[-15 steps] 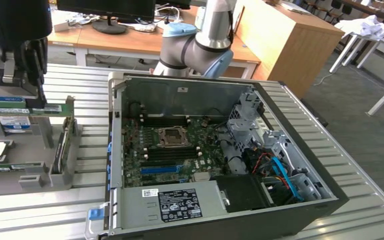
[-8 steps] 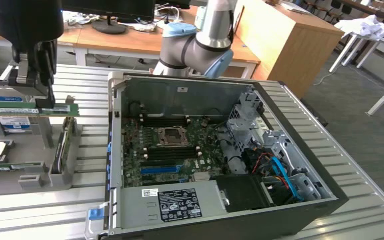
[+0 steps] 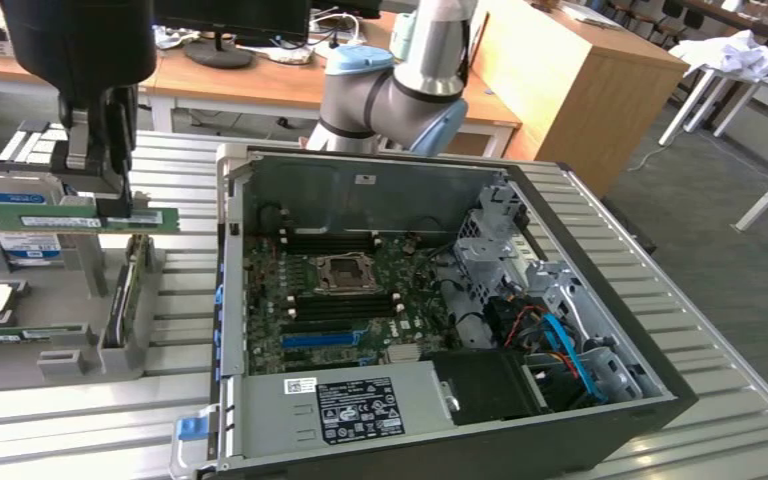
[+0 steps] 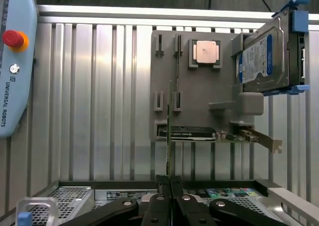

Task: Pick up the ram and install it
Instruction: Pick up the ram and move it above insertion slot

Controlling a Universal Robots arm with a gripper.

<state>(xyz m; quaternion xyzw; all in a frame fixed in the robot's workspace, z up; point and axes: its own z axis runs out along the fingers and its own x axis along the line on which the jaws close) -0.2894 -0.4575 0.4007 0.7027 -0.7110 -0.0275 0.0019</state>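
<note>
Pincer (image 3: 115, 211): we saw it clenched on the ram (image 3: 51, 218), gripping its upper edge.
Ram: we saw it held level just above the grey holder (image 3: 71, 345).
Computer case (image 3: 357, 195): we saw it open, beside the holder.

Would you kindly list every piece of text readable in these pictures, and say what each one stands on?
"UNIVERSAL ROBOTS": on the teach pendant, below its red stop button.
Label on the hard drive: print too blurred to read.
Labels on the power supply: too small to read.
Pale label on the ram: too small to read.
</note>
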